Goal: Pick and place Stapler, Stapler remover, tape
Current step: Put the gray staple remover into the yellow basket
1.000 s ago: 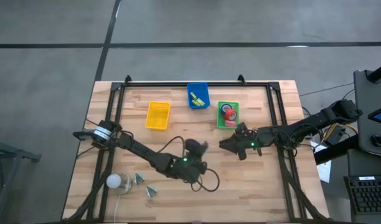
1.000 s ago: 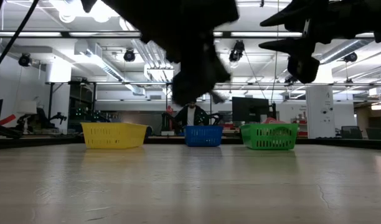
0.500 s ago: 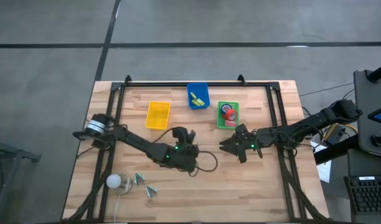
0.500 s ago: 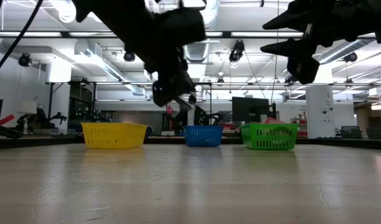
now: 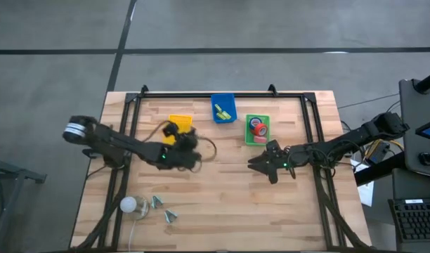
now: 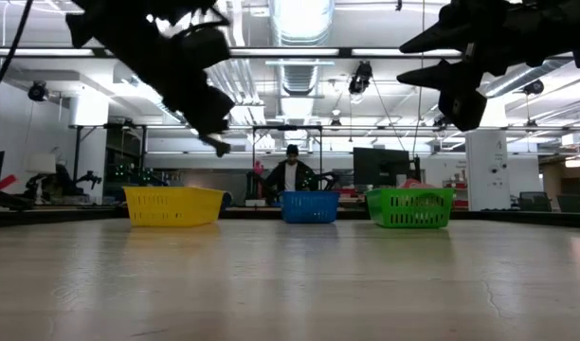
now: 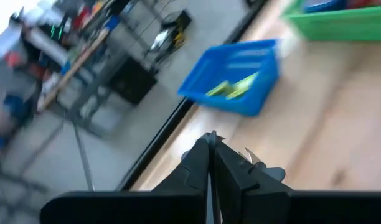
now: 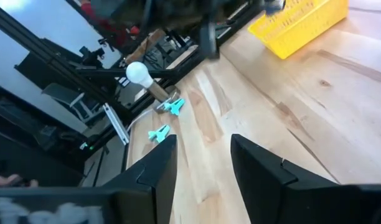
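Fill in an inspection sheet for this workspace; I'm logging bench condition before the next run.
Surface: wooden table, bare in the middle.
Job's things: red and blue tape rolls in green tray; yellow-green items in blue tray; yellow tray partly under the left arm.
Clutter: white bulb and small teal pieces near the front left corner.
Grippers: left gripper shut, over the yellow tray; right gripper open, empty, beside the green tray.
Cables: black cable looping off the left arm.
Surroundings: person beyond the table.
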Robot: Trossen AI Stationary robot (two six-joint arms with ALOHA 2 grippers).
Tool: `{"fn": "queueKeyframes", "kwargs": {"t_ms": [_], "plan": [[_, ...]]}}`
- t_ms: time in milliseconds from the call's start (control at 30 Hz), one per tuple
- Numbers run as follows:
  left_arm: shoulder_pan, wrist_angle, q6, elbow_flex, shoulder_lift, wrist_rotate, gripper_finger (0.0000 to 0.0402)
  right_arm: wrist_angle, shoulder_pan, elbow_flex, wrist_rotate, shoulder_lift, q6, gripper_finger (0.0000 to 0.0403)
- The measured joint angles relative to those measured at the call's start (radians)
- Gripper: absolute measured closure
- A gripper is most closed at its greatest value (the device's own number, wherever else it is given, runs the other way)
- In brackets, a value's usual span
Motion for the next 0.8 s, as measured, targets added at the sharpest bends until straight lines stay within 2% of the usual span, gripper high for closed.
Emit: {"fn": "queueKeyframes", "kwargs": {"t_ms": [100, 133, 233, 300, 500, 700, 800], "plan": [[0.075, 0.004, -0.138, -0.076, -0.076, 0.009, 0.0386, 0.000, 0.000, -0.001, 0.002, 0.000, 0.000, 0.0262], [0.108, 0.003, -0.194, -0.101, -0.098, 0.043, 0.0386, -0.001, 0.000, -0.001, 0.003, 0.000, 0.000, 0.0263], [0.242, -0.003, -0.295, -0.162, -0.157, 0.286, 0.0386, -0.001, 0.000, -0.002, 0.003, 0.004, 0.001, 0.0266], [0.327, 0.006, -0.299, -0.192, -0.181, 0.391, 0.0385, 0.000, 0.000, -0.003, 0.003, 0.004, 0.003, 0.0266], [0.441, 0.012, -0.297, -0.246, -0.192, 0.441, 0.0384, 0.001, 0.000, -0.004, 0.004, 0.004, 0.003, 0.0260], [0.462, 0.047, -0.261, -0.245, -0.191, 0.440, 0.0375, 0.000, 0.000, -0.008, 0.044, 0.004, 0.001, 0.0262], [0.474, 0.048, -0.232, -0.241, -0.191, 0.487, 0.0372, 0.000, 0.000, -0.009, 0.055, 0.004, 0.001, 0.0267]]}}
